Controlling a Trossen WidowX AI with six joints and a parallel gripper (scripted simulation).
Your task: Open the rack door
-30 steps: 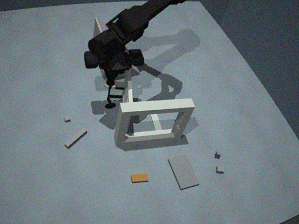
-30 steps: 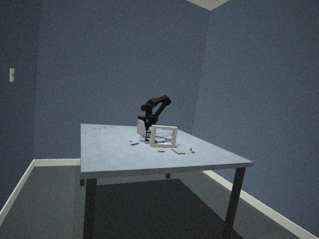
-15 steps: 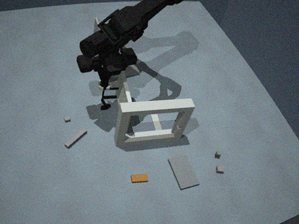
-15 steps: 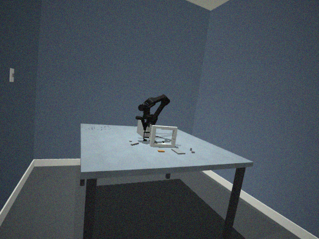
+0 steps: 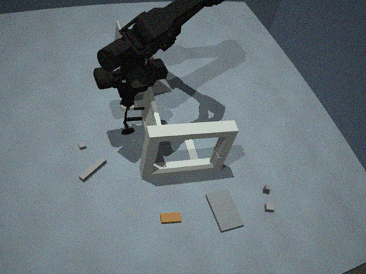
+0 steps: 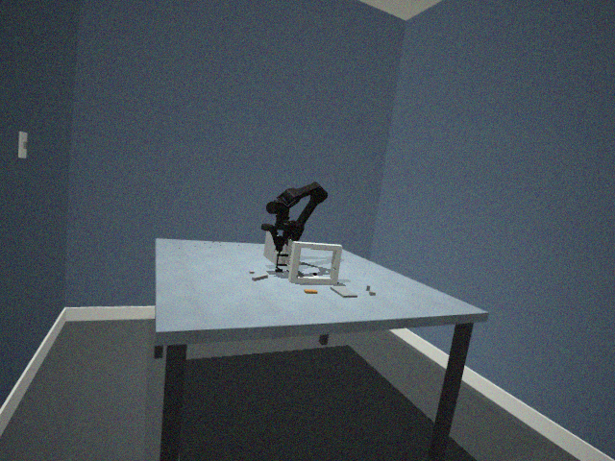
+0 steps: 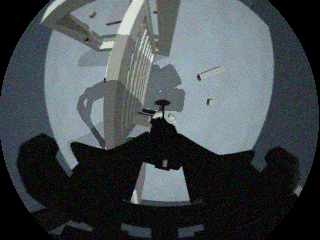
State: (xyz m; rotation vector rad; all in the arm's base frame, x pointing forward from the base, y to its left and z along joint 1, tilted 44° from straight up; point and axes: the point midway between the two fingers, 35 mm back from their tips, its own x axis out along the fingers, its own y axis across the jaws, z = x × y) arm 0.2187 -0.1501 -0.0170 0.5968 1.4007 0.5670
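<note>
Gripper (image 5: pixel 127 105) (image 6: pixel 280 250) (image 7: pixel 163 135) points down at the handle, fingers part open; I read it as loosened, no squeeze left on anything. Pale pads sit on either side of the handle's upper end; contact I can't tell.

Handle (image 5: pixel 125 116) (image 6: pixel 278 261) (image 7: pixel 162 109) lies directly below the fingertips, long axis upright, roughly in line with the gripper's own reach. Foot disc at its lower end, above the table (image 5: pixel 33 218) (image 6: pixel 238 303) (image 7: pixel 240 55) as far as I can judge. Two short arms tie it to the door (image 5: pixel 148 109) (image 6: pixel 283 258) (image 7: pixel 117 90), which stands just beside: right of the handle from the top, left in the wrist view.

Door stands out from the frame (image 5: pixel 191 128) (image 6: pixel 317 246) (image 7: pixel 167 35) at about a right angle, so I judge the swing done, angle to be confirmed. Handle looks turned; it should be left so.

Further out, bar (image 5: pixel 92 169) (image 6: pixel 259 277) (image 7: pixel 211 73) and block (image 5: pixel 81 145) (image 6: pixel 252 272) (image 7: pixel 210 101) lie on the table, on the handle's side of the door.

Next move, my judgement: widen, then lift straight up along the handle. Any sideways drift could drag the handle or nudge the door.
</note>
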